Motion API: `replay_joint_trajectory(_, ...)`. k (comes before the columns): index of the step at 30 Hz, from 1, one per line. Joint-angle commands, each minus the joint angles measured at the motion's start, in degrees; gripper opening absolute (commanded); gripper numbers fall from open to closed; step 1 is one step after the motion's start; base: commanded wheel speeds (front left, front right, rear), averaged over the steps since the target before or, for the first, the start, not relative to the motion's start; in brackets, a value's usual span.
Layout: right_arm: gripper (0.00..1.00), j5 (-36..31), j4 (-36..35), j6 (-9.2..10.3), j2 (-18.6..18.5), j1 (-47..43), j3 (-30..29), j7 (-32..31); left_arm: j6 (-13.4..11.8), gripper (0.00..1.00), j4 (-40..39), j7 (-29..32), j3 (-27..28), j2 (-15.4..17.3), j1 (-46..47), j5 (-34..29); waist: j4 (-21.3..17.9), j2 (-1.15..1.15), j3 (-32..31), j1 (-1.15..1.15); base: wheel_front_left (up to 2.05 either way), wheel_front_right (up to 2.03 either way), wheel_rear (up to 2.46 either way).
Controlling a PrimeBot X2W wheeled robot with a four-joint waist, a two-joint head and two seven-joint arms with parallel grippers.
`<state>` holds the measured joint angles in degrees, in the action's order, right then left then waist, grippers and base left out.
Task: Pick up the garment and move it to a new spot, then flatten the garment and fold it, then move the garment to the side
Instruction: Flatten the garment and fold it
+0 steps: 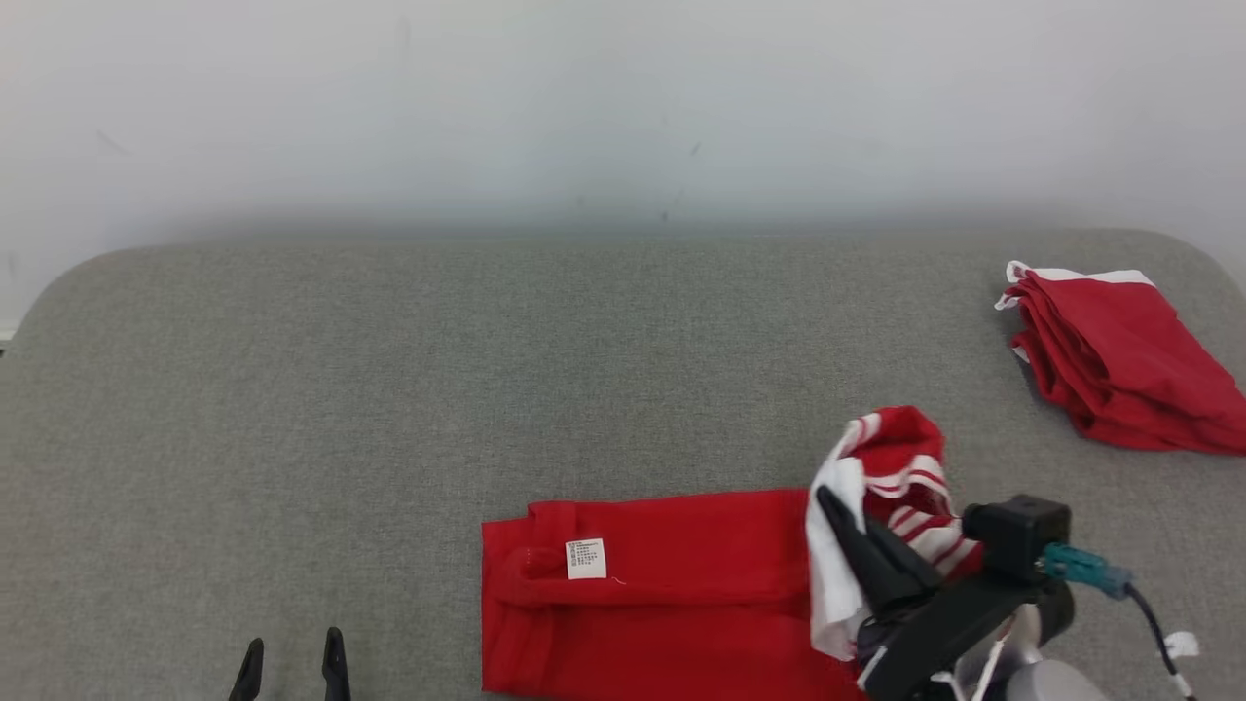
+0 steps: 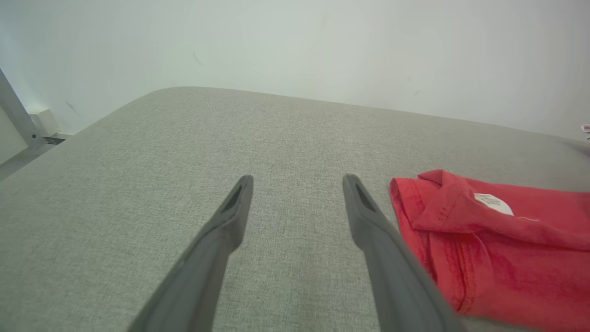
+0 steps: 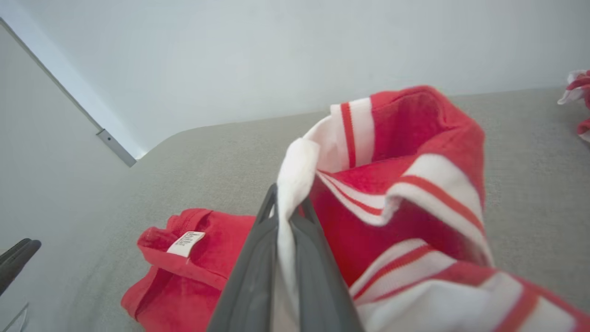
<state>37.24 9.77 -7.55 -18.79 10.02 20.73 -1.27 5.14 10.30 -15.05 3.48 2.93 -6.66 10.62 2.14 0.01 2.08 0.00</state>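
Right pincer (image 3: 288, 205) (tight) on garment (image 3: 415, 152) edge

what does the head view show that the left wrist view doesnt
Head view, not left wrist: the right gripper shut on the striped end of the garment, which is lifted, and the folded red pile in full. Left wrist, not head: a slanted metal bar and a pale box by the wall. Both: the open left gripper, the white label on the garment, and the grey surface.
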Motion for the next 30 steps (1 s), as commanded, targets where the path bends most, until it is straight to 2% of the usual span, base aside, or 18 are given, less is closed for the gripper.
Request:
replay_joint_trajectory(1, 0.0, -0.6, -0.8, 0.15, 0.9, -0.2, 0.8, -0.4, 0.3, 1.0, 0.3, -0.2, -0.3, -0.1, 0.3, 0.1, 0.9, -0.01, -0.1, 0.0, 0.0, 0.0, 0.0)
replay_joint_trajectory(4, 0.0, -2.4, -2.6, 0.16, 4.4, 1.0, 4.0, -2.3, 0.4, 1.0, 0.9, -0.2, -1.0, -0.1, 1.2, 0.3, 3.1, -0.01, 0.1, 0.0, 0.0, 0.0, 0.0)
replay_joint_trajectory(9, 0.0, -5.0, -0.2, 0.15, 8.3, 4.2, 6.7, -1.7, 0.8, 1.0, 2.0, -0.2, -2.6, -0.1, 2.8, 0.6, 6.2, -0.01, 0.8, 0.0, 0.0, 0.0, 0.0)
replay_joint_trajectory(17, 0.0, -7.0, 11.0, 0.15, 13.5, 10.2, 10.8, 0.2, 0.5, 1.0, 3.3, -0.2, -6.1, -0.1, 4.7, 1.4, 9.7, -0.01, 2.0, 0.0, 0.0, 0.0, 0.0)
replay_joint_trajectory(26, 0.0, -5.8, 22.6, 0.15, 15.5, 13.5, 16.1, 3.8, 0.0, 1.0, 4.1, -0.2, -7.6, -0.1, 5.6, 1.8, 11.1, -0.01, 2.3, 0.0, 0.0, 0.0, 0.0)
replay_joint_trajectory(27, 0.05, -5.4, 23.5, 0.15, 15.6, 13.9, 16.4, 4.4, 0.0, 1.0, 4.1, -0.2, -7.5, -0.1, 5.6, 1.9, 11.0, -0.01, 2.3, 0.0, 0.0, 0.0, 0.0)
replay_joint_trajectory(28, 0.45, -4.9, 24.0, 0.15, 15.7, 14.3, 17.2, 4.9, 0.0, 1.0, 4.2, -0.2, -7.4, -0.1, 5.5, 1.9, 10.9, -0.01, 2.2, 0.0, 0.0, 0.0, 0.0)
replay_joint_trajectory(29, 1.0, -3.7, 24.4, 0.15, 15.8, 14.4, 17.8, 5.3, 0.0, 1.0, 4.2, -0.2, -7.2, -0.1, 5.4, 1.9, 10.8, -0.01, 2.1, 0.0, 0.0, 0.0, 0.0)
replay_joint_trajectory(30, 1.0, -2.4, 24.5, 0.15, 15.9, 14.6, 18.1, 5.6, 0.0, 1.0, 4.3, -0.2, -7.1, -0.1, 5.4, 1.8, 10.6, -0.01, 2.0, 0.0, 0.0, 0.0, 0.0)
